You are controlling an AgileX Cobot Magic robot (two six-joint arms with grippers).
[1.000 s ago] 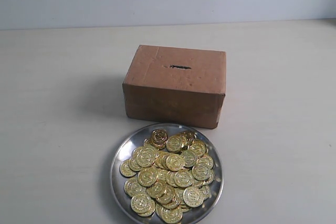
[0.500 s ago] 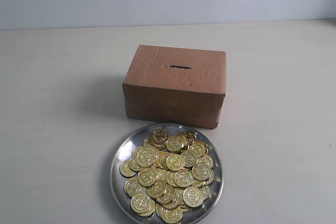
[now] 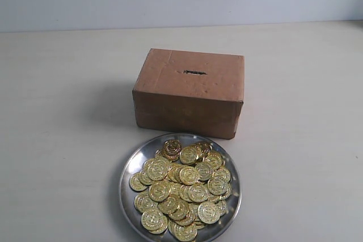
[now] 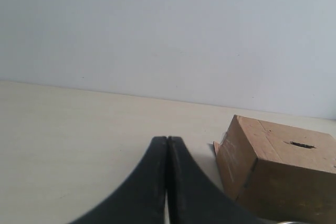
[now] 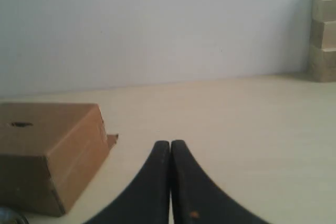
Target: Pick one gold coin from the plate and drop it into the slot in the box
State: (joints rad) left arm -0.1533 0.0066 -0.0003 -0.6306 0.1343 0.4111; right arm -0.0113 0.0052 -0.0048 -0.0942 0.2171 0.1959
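**Tabletop.** The pale tabletop [image 3: 62,140] carries the box and the plate. Neither arm shows in the exterior view, but only the left one is parked; the right one is moving. The approach to the pick has begun.

**Box.** The brown cardboard box [image 3: 190,92] stands behind the plate, just beside its far rim, with its top face level.

**Plate.** The silver plate [image 3: 138,160] sits nearest the exterior camera, and its near rim is cut off by the frame edge. It holds a loose heap of gold coins [image 3: 181,188], overlapping and stacked on one another. No coin lies outside the plate.

**Claws.** The left claw [image 4: 167,142] is clenched, fingers pressed together with nothing between them. The right claw [image 5: 170,145] is in the same state. Each wrist view looks at the box from low over the tabletop.

**Slot.** The slot [image 3: 194,72] is a short dark slit in the middle of the box's top face. Its long axis runs across the exterior view.

**Procedure for the step in hand.**
1. Release the chosen claw fully before it descends.
2. Select a coin that rests on top of others with an exposed edge, such as the coin at the far side of the heap [image 3: 172,147]. A coin lying flat on bare metal would probably be harder to pinch.
3. Descend vertically and close on one coin only. Neighbouring coins are likely to slide or lift with it.
4. Before release, align the coin edge-on with the long axis of the slot.
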